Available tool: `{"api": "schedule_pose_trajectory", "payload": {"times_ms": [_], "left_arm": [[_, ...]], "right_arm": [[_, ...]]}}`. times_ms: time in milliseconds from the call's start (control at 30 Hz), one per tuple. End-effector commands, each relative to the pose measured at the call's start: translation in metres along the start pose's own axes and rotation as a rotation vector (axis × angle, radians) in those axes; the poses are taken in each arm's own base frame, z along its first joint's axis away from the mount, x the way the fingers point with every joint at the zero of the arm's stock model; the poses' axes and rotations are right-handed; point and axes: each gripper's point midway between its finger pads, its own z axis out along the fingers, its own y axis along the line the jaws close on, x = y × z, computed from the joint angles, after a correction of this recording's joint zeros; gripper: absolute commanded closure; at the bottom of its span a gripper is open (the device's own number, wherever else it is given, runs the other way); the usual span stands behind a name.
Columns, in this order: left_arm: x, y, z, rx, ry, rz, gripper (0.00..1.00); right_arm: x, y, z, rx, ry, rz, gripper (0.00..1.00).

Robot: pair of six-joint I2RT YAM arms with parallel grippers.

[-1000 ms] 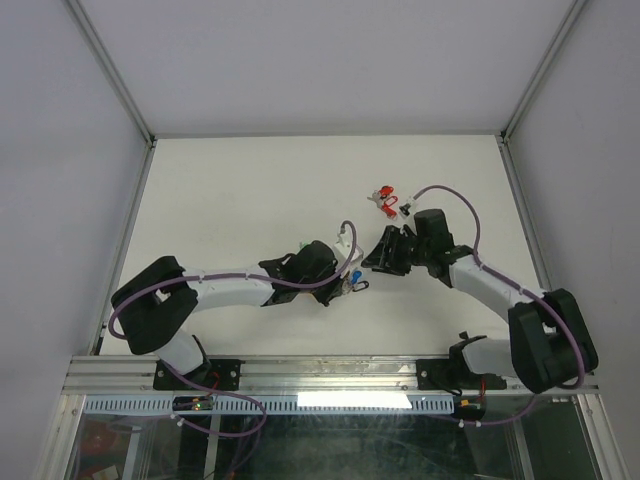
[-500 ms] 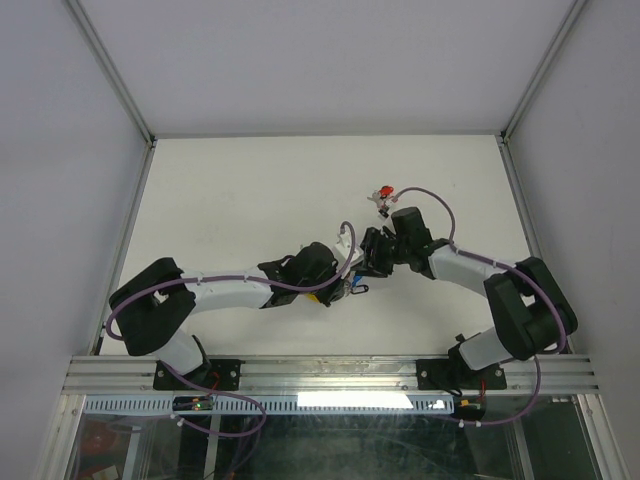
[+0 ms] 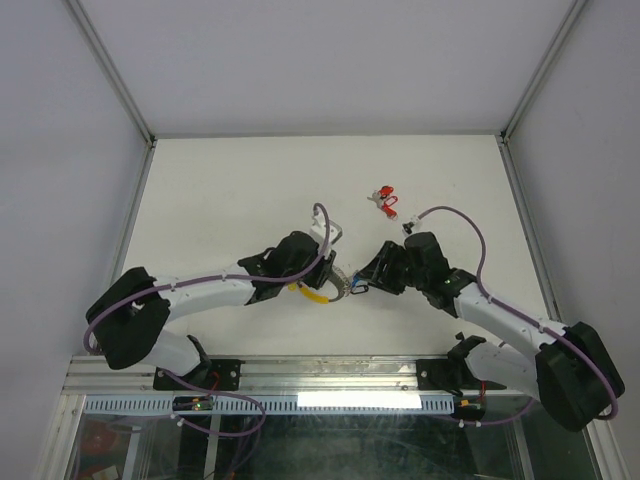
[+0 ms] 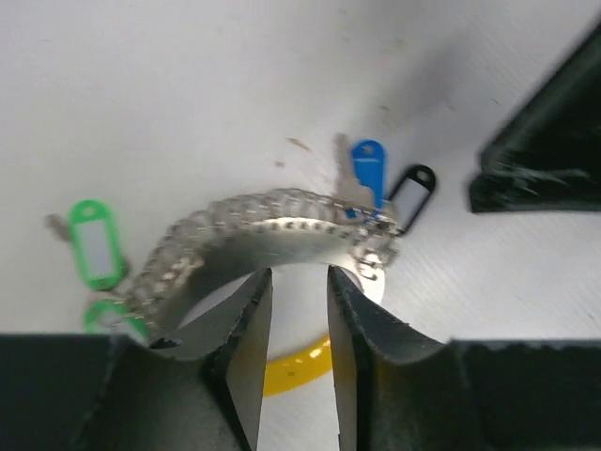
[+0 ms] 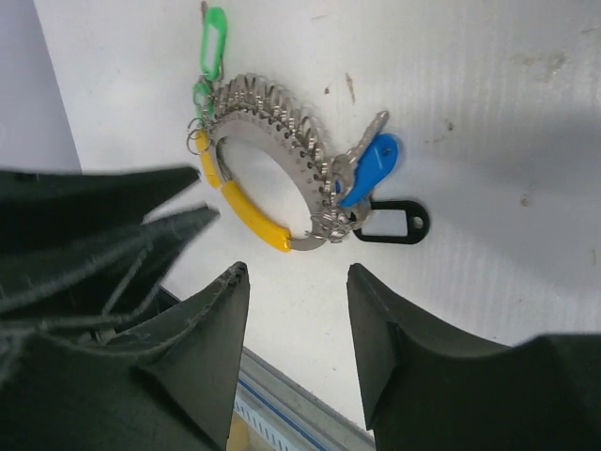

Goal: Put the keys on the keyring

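I see my right fingers (image 5: 202, 362) spread apart with nothing between them, just short of the keyring (image 5: 282, 132), which lies flat on the white tabletop (image 5: 488, 103). A blue-tagged key (image 5: 371, 164) and green tags (image 5: 214, 38) sit at its chain, with a black tag (image 5: 418, 223) beside the blue one.

White table (image 3: 230, 190), pale grey walls (image 3: 330, 60)

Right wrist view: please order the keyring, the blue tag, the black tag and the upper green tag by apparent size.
1. keyring, clearly the largest.
2. black tag and blue tag: about alike. The blue one is partly hidden at the ring, so I do not rank them.
3. upper green tag, the slimmest.
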Motion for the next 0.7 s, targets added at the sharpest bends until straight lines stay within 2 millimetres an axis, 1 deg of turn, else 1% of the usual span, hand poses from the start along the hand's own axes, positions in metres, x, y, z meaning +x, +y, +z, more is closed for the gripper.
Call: {"api": "schedule_pose_trajectory", "payload": {"times_ms": [0,33,100,167,200,233,300,400,533,667], "left_arm": [[-0.021,0.061,-0.015,-0.189,-0.082,-0.151,0.67],[-0.019,0.072,-0.016,-0.217,-0.076,-0.178,0.62],[-0.014,0.090,-0.017,-0.259,-0.053,-0.209,0.57],[-0.014,0.096,-0.016,-0.281,-0.038,-0.210,0.53],[-0.004,0.099,-0.010,-0.292,-0.001,-0.208,0.52],[0.001,0.099,-0.007,-0.293,0.019,-0.207,0.51],[0.008,0.097,-0.003,-0.282,0.043,-0.212,0.49],[0.018,0.094,0.003,-0.261,0.070,-0.223,0.48],[0.032,0.090,0.008,-0.241,0.103,-0.238,0.47],[0.041,0.085,0.004,-0.221,0.115,-0.256,0.47]], "right_arm": [[-0.002,0.011,-0.003,-0.010,-0.047,0.009,0.51],[0.002,0.013,-0.002,-0.015,-0.034,0.004,0.52],[0.014,0.019,0.002,-0.027,-0.003,-0.010,0.51],[0.026,0.023,0.006,-0.034,0.029,-0.020,0.50],[0.031,0.025,0.009,-0.038,0.046,-0.020,0.50],[0.035,0.027,0.011,-0.040,0.056,-0.017,0.49],[0.048,0.029,0.016,-0.040,0.093,-0.022,0.49],[0.059,0.023,0.023,-0.010,0.119,-0.011,0.48],[0.058,0.011,0.032,0.033,0.091,0.023,0.48],[0.051,0.003,0.041,0.072,0.047,0.039,0.48]]}}
